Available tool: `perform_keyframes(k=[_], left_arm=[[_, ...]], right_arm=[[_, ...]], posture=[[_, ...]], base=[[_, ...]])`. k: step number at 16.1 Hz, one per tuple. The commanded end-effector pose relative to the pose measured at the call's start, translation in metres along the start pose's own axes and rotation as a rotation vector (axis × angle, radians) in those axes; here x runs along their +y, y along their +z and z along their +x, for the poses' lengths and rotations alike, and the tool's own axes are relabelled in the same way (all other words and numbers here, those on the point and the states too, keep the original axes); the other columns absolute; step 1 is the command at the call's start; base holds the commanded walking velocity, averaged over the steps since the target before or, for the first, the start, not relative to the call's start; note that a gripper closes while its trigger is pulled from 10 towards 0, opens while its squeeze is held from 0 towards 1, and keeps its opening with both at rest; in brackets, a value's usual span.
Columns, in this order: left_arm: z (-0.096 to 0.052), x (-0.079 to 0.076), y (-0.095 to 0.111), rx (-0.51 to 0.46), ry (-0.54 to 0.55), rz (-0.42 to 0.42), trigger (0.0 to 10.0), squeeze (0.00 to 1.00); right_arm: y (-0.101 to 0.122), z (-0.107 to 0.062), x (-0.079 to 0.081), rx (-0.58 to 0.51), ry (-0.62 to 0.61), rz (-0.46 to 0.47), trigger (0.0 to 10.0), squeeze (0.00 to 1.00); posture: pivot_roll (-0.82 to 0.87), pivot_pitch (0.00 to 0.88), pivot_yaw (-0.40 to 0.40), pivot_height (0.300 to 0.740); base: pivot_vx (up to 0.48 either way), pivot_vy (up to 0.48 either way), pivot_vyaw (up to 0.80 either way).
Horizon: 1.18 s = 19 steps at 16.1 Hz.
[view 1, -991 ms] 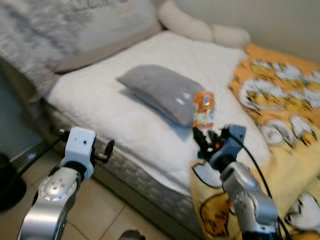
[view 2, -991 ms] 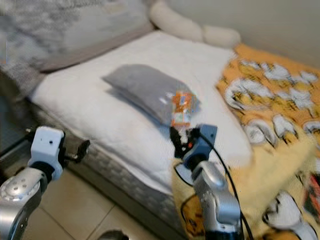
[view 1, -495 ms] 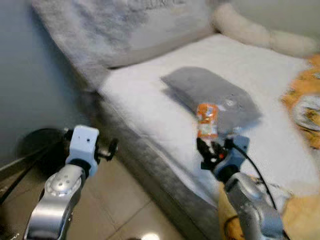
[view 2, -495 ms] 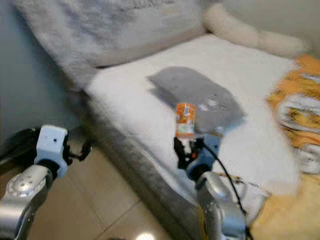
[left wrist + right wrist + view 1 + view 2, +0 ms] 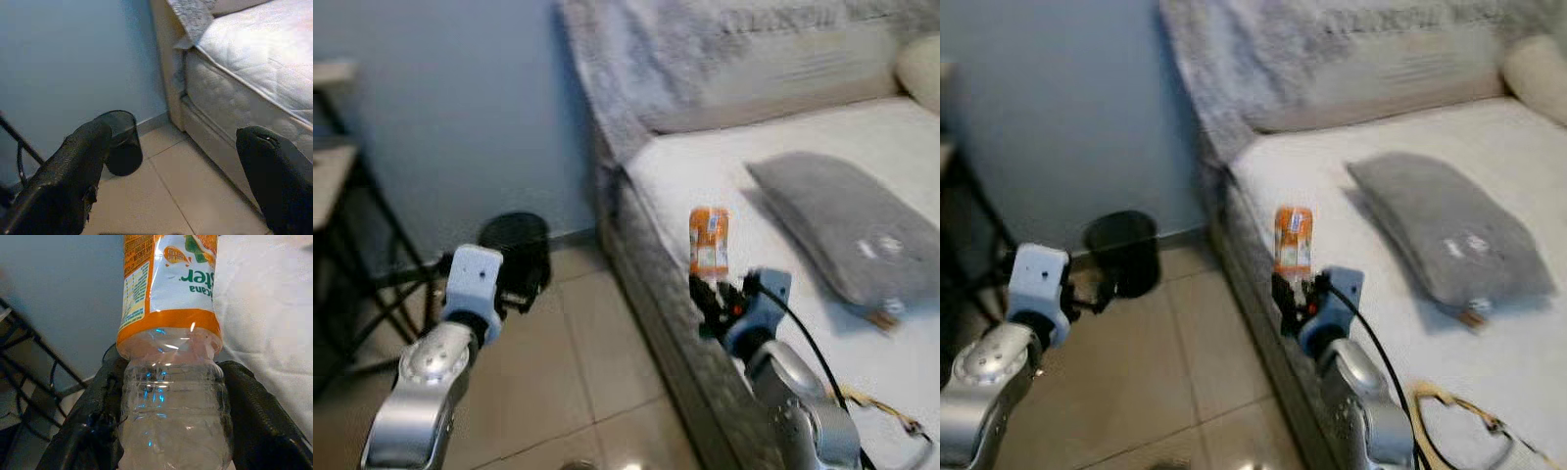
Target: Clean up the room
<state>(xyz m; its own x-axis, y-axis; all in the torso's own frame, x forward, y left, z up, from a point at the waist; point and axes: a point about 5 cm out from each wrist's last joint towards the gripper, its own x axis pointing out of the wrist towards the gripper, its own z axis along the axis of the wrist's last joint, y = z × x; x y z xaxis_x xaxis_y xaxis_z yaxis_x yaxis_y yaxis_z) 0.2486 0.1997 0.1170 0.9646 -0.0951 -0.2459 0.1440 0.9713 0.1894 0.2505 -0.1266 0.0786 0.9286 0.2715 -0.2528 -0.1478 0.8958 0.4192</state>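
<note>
**Carrying the empty bottle toward the bin**

Head views: the right gripper (image 5: pixel 713 299) holds an empty plastic bottle (image 5: pixel 709 241) upside down by its clear upper part, the orange label above the fingers. It hangs over the edge of the bed (image 5: pixel 773 196), near a grey pillow (image 5: pixel 837 227). On the tiled floor (image 5: pixel 578 362), by the blue wall just past the bed's corner, stands a black bin (image 5: pixel 517 253). The left gripper (image 5: pixel 1102 285) is raised and empty, on the bin's side.

Left wrist view: its fingers (image 5: pixel 73 166) are spread wide with nothing between them, and the bin (image 5: pixel 120 142) sits ahead, open side up.

Right wrist view: both fingers (image 5: pixel 90 431) press on the bottle's clear body (image 5: pixel 173 401), which looks thin and easily crushed.

Judging by the task, the bottle likely belongs in the bin. To do it well, keep the grip firm but light so the thin plastic neither buckles nor slips. Bring the bottle right above the bin's mouth and let go low, since an empty bottle could bounce off the rim.
</note>
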Motion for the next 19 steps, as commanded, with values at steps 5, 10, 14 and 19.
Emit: perform_keyframes(k=[5,10,14,19], left_arm=[[0.002,-0.002,-0.003,0.004,-0.018,0.001,10.0,0.00],[0.003,-0.004,-0.004,-0.004,-0.032,0.001,10.0,0.00],[0.004,-0.004,-0.003,-0.008,-0.037,0.010,10.0,0.00],[0.004,-0.005,-0.003,-0.010,-0.044,0.016,10.0,0.00]], right_arm=[[0.001,0.003,0.004,0.002,-0.013,-0.049,10.0,0.00],[0.005,0.005,-0.003,-0.021,-0.072,-0.091,10.0,0.00],[0.004,0.004,0.000,-0.025,-0.047,-0.096,10.0,0.00],[0.001,0.005,0.004,-0.002,-0.010,-0.120,10.0,0.00]], posture=[[0.10,0.000,-0.007,0.740],[0.09,0.000,-0.007,0.740],[0.10,0.000,-0.003,0.740],[0.10,0.000,0.001,0.740]], base=[[0.260,0.000,0.48],[0.329,0.000,0.00],[0.358,0.000,0.34],[0.360,0.000,0.80]])
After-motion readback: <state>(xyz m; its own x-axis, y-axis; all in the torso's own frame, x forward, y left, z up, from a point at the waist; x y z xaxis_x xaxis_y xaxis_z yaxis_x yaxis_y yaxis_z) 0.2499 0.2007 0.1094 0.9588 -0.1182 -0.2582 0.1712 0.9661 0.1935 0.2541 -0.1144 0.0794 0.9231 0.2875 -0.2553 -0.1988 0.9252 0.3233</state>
